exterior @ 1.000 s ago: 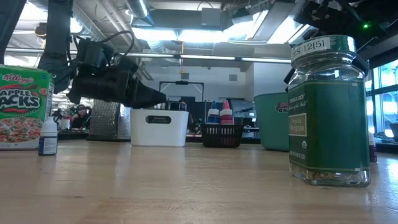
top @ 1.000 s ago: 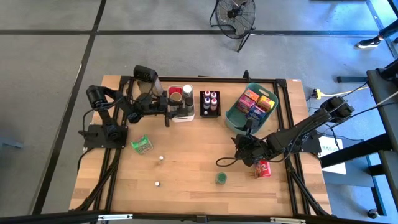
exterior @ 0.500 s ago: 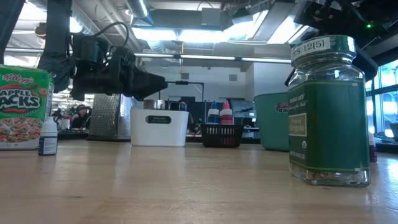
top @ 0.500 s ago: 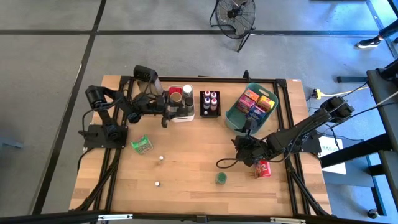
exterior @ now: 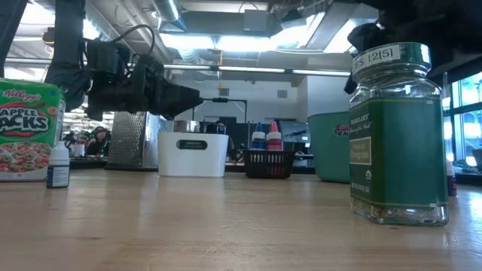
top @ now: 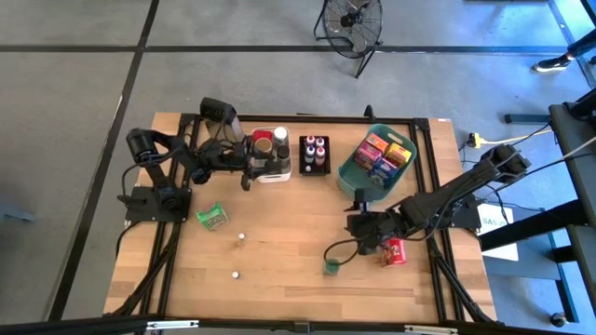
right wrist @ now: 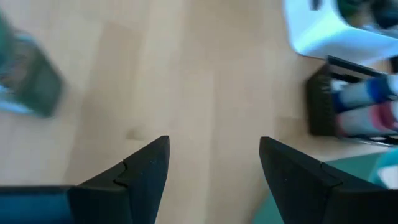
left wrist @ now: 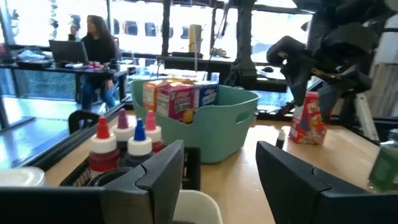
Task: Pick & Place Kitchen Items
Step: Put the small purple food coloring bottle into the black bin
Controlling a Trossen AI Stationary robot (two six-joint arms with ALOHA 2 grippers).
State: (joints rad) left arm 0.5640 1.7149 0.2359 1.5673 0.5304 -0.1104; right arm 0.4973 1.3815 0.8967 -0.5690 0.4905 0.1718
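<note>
The wooden table (top: 279, 270) carries everything. On its far side, toward the right, stands the teal basket (top: 352, 175), and several colourful boxes (top: 386, 154) lie inside it. Left of the basket is the black tray (top: 315, 168) with small capped bottles (top: 315, 146) standing in it. Further left is the white bin (top: 274, 173), with round jars (top: 264, 146) inside. Left of the bin, in the low view, a metal grater (exterior: 128, 141) stands upright.

The left gripper (top: 248, 176) hangs over the white bin. Its fingers (left wrist: 163, 172) stand apart and nothing is between them. The right gripper (top: 354, 226) is over the bare wood near the table's middle right, in front of the basket. Its fingers (right wrist: 134, 172) are also spread, and they hold nothing.

Loose items lie on the near part of the table. A green cereal box (top: 213, 217) lies at the left. A red box (top: 395, 252) lies just beside the right arm. A green spice jar (top: 330, 267) stands upright near the front, close to the right gripper but apart from it. Two small white bottles (top: 240, 236) stand well apart on the wood between the cereal box and the front edge.
</note>
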